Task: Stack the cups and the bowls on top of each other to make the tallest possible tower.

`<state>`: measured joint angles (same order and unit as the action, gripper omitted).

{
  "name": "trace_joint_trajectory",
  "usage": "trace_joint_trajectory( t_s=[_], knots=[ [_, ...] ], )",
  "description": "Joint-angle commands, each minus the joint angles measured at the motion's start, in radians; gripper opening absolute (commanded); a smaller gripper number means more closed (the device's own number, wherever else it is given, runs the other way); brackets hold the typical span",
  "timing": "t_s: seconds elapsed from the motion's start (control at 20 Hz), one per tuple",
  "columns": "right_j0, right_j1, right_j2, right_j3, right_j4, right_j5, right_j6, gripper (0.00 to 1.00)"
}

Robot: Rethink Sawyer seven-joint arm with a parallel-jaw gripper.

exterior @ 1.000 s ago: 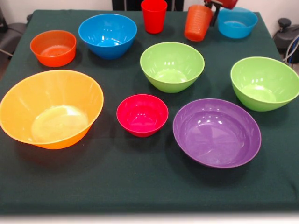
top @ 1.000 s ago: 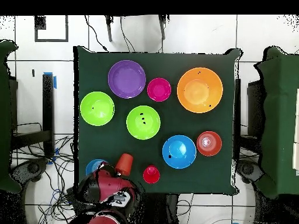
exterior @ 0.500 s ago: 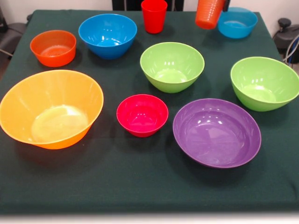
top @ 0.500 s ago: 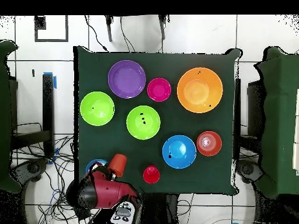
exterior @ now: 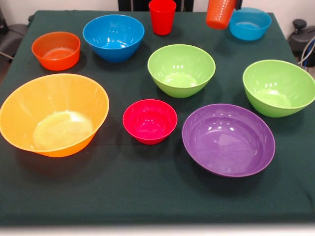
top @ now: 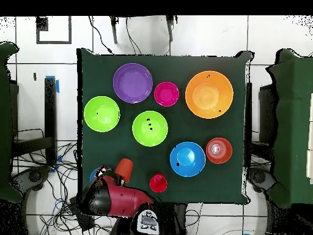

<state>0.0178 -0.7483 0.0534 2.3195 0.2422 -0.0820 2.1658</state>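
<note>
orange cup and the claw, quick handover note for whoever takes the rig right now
Claw: shut on the orange cup; the cup hangs lifted above the table's far edge beside the small blue bowl.
Red cup stands upright near the big blue bowl.
Big orange bowl, crimson bowl, purple bowl, two green bowls and small orange bowl sit apart.
Done: nothing stacked.
Left: the whole tower.

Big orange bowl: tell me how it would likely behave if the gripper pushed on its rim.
The big orange bowl looks like thin, glossy plastic, so it is probably light for its width and would slide on the dark green cloth rather than resist. Its walls flare from a smaller flat bottom, so a push down on the rim might tip it. The shiny surface may be slippery to pinch.
</note>
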Motion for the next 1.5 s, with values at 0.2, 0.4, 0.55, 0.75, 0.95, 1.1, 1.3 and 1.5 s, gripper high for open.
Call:
trace_joint_trajectory(
  t_s=[0.2,0.4,0.55,0.75,0.95,1.1,1.3,1.5],
  knots=[
    [-0.061,0.002,0.146,0.033,-0.024,0.091,0.140,0.00],
    [-0.063,-0.025,0.147,0.046,-0.026,0.107,0.134,0.00],
    [-0.087,-0.060,0.151,0.055,-0.034,0.145,0.114,0.00],
    [-0.103,-0.144,0.142,0.064,-0.040,0.224,0.084,0.00],
    [-0.142,-0.105,0.136,0.045,-0.073,0.190,0.055,0.00],
    [-0.160,-0.070,0.115,0.021,-0.108,0.163,0.034,0.00],
    [-0.192,-0.066,0.089,0.001,-0.157,0.184,0.003,0.00],
    [-0.265,-0.060,0.070,-0.031,-0.240,0.206,-0.059,0.00]
  ],
)
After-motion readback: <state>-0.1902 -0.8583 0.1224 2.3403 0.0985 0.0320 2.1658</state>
